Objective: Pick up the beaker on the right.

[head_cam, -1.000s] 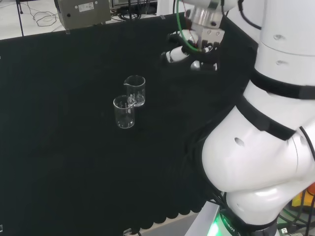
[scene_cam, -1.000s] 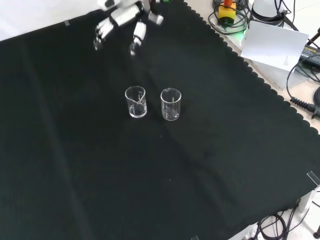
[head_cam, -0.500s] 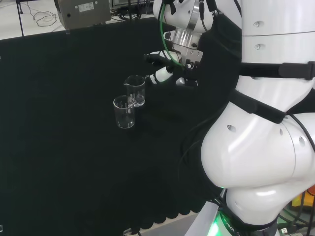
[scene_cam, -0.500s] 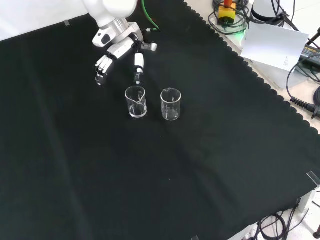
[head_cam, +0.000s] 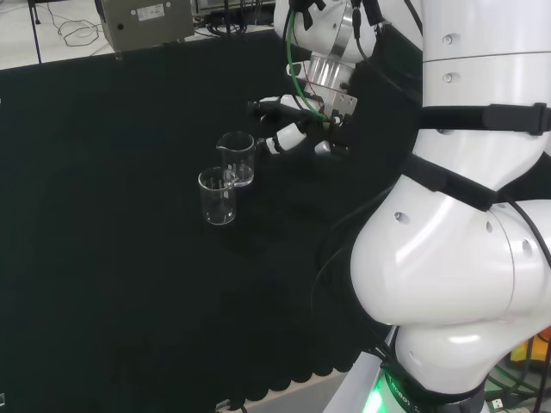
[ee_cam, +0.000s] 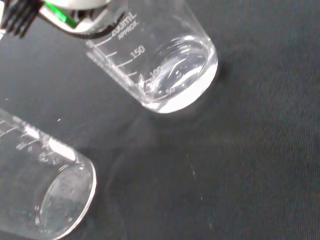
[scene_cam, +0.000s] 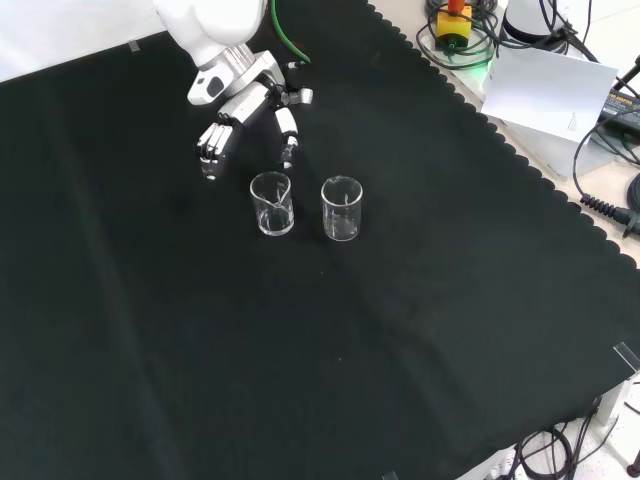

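Two small clear glass beakers stand upright and close together near the middle of the black cloth; in the front view they sit side by side, not touching, the left-hand beaker at about nine o'clock from the right-hand beaker. The black and white robot hand hangs just beyond the left-hand one, at roughly eleven o'clock from it, with its fingers extended and spread from the thumb, holding nothing and touching no glass. In the head view the same pair overlaps, the hand lying at about two o'clock from the farther beaker. Judged from this, the reach is under way and the grasp not yet made. To do it well, the hand should settle which beaker the task means, since right differs between views, then straddle it with fingers one side and thumb the other, low enough to clear the pouring lip, without nudging the neighbour. The cloth is bare elsewhere, scalloped at its edge; cables, a white sheet and a grey box lie beyond.
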Controlling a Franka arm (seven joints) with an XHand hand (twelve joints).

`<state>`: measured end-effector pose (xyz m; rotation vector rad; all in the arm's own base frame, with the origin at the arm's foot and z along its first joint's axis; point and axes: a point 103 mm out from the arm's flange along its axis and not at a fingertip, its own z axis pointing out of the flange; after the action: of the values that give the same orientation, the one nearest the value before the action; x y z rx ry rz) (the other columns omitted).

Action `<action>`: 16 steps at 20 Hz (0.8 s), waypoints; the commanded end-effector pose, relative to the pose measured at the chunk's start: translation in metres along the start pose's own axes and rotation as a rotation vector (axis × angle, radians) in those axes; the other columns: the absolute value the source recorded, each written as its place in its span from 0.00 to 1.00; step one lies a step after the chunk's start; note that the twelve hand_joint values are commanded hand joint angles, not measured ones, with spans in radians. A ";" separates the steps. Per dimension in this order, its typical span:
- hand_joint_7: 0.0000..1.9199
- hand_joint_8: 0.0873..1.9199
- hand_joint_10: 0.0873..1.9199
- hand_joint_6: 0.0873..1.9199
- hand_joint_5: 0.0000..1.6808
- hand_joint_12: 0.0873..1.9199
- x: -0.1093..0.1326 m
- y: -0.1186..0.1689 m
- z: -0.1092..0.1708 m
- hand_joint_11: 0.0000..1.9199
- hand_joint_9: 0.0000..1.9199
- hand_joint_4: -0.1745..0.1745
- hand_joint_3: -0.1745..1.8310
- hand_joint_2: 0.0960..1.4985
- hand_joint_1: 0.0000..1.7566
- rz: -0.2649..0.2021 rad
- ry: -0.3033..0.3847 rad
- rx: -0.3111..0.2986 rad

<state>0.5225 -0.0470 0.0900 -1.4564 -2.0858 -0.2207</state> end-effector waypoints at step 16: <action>0.18 0.32 0.30 0.00 0.32 0.71 0.000 0.019 0.053 0.02 0.24 0.37 0.43 0.29 0.54 -0.108 0.253 -0.093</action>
<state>0.5182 -0.0221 0.0452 -1.3305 -1.9794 -0.4886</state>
